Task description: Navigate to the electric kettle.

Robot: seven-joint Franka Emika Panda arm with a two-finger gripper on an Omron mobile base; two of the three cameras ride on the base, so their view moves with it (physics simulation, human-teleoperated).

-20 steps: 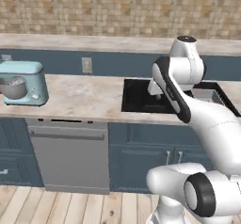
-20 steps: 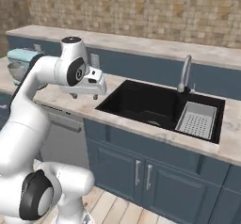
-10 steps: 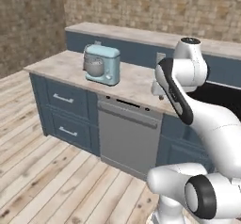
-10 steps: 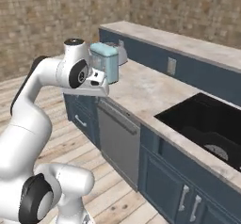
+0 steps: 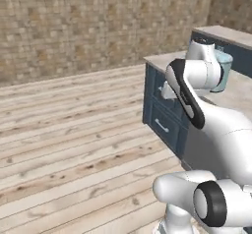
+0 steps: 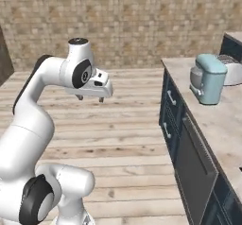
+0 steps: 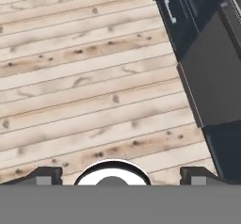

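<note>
The gripper (image 6: 90, 98) hangs in free air over the wooden floor (image 6: 132, 139), jaws apart and holding nothing (hand view: fingertips (image 7: 46, 175) wide-set above the planks). A pale-blue stand mixer (image 6: 207, 79) stands on the countertop (image 6: 222, 120), above dark blue drawers (image 6: 169, 110). The electric kettle's position cannot be told here.

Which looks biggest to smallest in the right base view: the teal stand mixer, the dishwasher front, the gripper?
1. Dishwasher front, though it sits nearer the camera.
2. Teal stand mixer.
3. Gripper, which hangs open over the wooden floor.
</note>
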